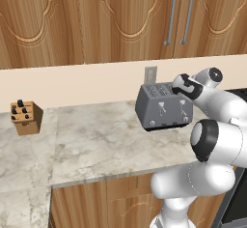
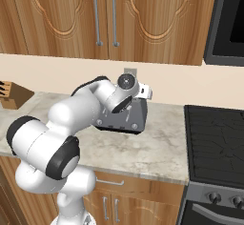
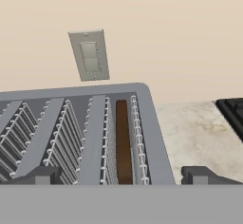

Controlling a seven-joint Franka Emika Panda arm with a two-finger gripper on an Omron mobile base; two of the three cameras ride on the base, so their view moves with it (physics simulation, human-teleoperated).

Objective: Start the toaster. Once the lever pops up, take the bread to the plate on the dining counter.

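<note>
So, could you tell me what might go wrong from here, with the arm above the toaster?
1. The open end effector hovers over the toaster top, not at the front levers; pushing down here could hit the slot wires.
2. The bread sits deep in the rightmost slot, edge-on and thin, so a grasp may slip or catch the wires.
3. The toaster stands near the stove; a sideways nudge could shift it.

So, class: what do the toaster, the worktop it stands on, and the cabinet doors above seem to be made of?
Toaster: probably brushed metal, judging by its even matte grey shell, with wire racks in the slots. Worktop: looks like polished stone, pale with marbled veining. Cabinet doors: apparently varnished wood, brown with visible grain and carved curves.
</note>
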